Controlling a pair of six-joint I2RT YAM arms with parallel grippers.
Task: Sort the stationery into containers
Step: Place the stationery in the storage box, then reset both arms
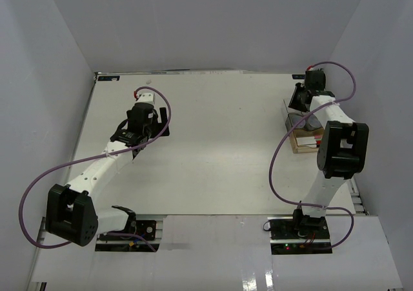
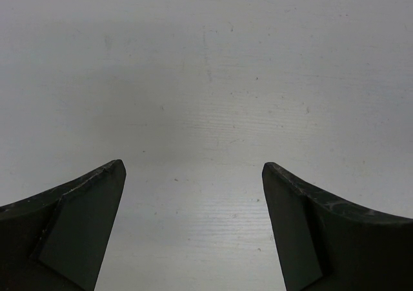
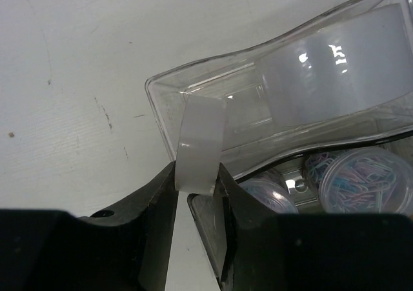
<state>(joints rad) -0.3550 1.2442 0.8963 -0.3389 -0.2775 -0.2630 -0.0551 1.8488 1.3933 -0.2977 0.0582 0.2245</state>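
The small clear ring [image 3: 201, 142] stands on edge, pinched across its width in my right gripper [image 3: 197, 173]. The two dark fingers [image 3: 161, 200] press on its flat sides, so that hand is clamped on the ring and nothing else. In the right wrist view the ring hangs at the corner of a clear, shallow compartment of the desk organiser [image 3: 335, 65], right at the rim. I can't tell whether its lower edge touches the plastic or floats just above it.

Beside that compartment, lower down, two round clear tubs [image 3: 368, 178] full of coloured paper clips already sit in another pocket of the organiser. From the top camera the organiser is at the far right of the table [image 1: 213, 142], tucked under my right arm, so I see little of it from there.

My left gripper [image 2: 193, 168] is over on the left, fingers spread wide with nothing between them, looking down at bare white tabletop.

So I read this as the placing step for the ring. Next I need to carry it a little further in over the compartment floor, clear of the rim, lower it, then ease the fingers apart. It is on edge and could roll or tip against the wall, so a low release looks wise.
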